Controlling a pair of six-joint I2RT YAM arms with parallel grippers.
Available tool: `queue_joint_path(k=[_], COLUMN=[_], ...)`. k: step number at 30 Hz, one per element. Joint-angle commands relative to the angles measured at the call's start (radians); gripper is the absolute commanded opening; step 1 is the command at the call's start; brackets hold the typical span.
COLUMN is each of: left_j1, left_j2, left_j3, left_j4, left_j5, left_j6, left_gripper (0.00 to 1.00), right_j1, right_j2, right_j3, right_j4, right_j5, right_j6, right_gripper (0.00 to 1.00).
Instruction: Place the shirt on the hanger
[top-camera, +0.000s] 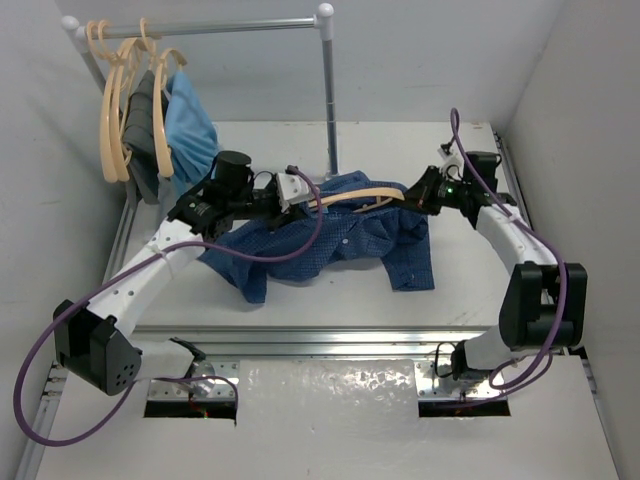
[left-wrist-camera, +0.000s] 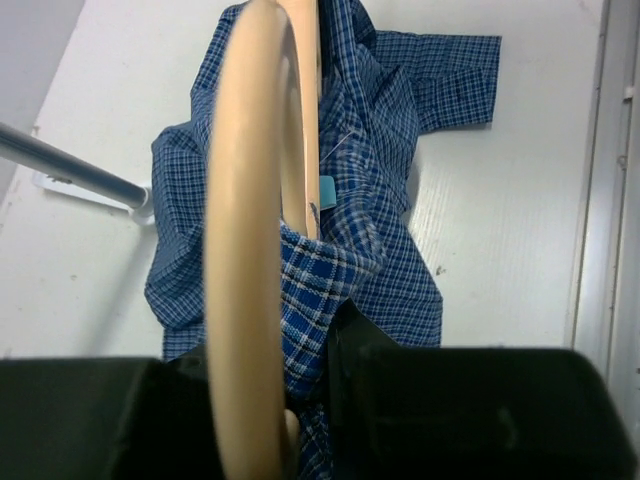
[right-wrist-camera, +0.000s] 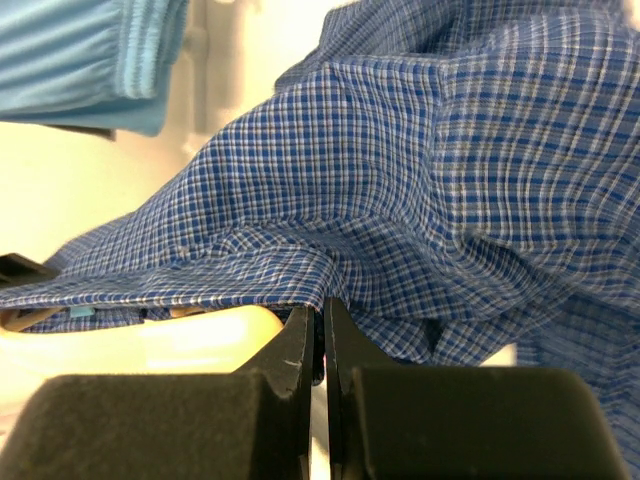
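Note:
The dark blue checked shirt (top-camera: 330, 243) lies crumpled on the table's middle. The pale peach hanger (top-camera: 362, 197) lies across its top edge, one end tucked under the cloth. My left gripper (top-camera: 292, 196) is shut on the hanger's left part; in the left wrist view the hanger (left-wrist-camera: 240, 250) runs between my jaws (left-wrist-camera: 300, 410) with a fold of shirt (left-wrist-camera: 380, 200) beside it. My right gripper (top-camera: 418, 193) is shut on the shirt's edge at the hanger's right end. In the right wrist view the jaws (right-wrist-camera: 322, 325) pinch the shirt hem (right-wrist-camera: 400, 180) beside the hanger (right-wrist-camera: 150, 345).
A clothes rack stands at the back, its upright pole (top-camera: 329, 90) just behind the shirt. Several spare hangers (top-camera: 118, 95), a light-blue garment (top-camera: 192, 125) and a dark grey garment (top-camera: 143, 120) hang at its left end. Walls close in both sides.

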Motion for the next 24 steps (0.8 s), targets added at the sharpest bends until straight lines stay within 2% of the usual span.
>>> queue_joint_path(k=[1,4,8,10,16,22,24], left_j1=[0.018,0.015,0.013,0.01,0.0,-0.004,-0.004], left_j2=[-0.072,-0.054,-0.028,-0.021,0.002,0.006,0.006], left_j3=[-0.005,0.009,0.038,0.052,0.093,0.118,0.116], left_j4=[-0.038,-0.068,-0.107,-0.124,-0.172,-0.201,-0.197], left_j5=[-0.048,-0.073,-0.056,-0.052,-0.029,0.025,0.034], left_j6=[0.127,0.178,0.206,0.213,0.218,0.236,0.22], left_gripper=[0.0,0.0,0.0,0.0,0.0,0.0,0.05], right_j1=[-0.059,-0.037,0.014,0.072,0.22,0.306,0.327], right_j2=[-0.028,-0.031,-0.025,-0.019,0.047,0.127,0.139], right_j3=[0.117,0.177,0.224,0.256,0.35,0.413,0.422], right_j4=[-0.184,-0.285,-0.384,-0.442,-0.554,-0.631,-0.641], right_j5=[0.29,0.387,0.506,0.616,0.816,0.914,0.936], right_j6=[-0.216,-0.363,-0.474,-0.55,-0.678,-0.767,-0.784], right_gripper=[0.0,0.0,0.0,0.0,0.0,0.0,0.0])
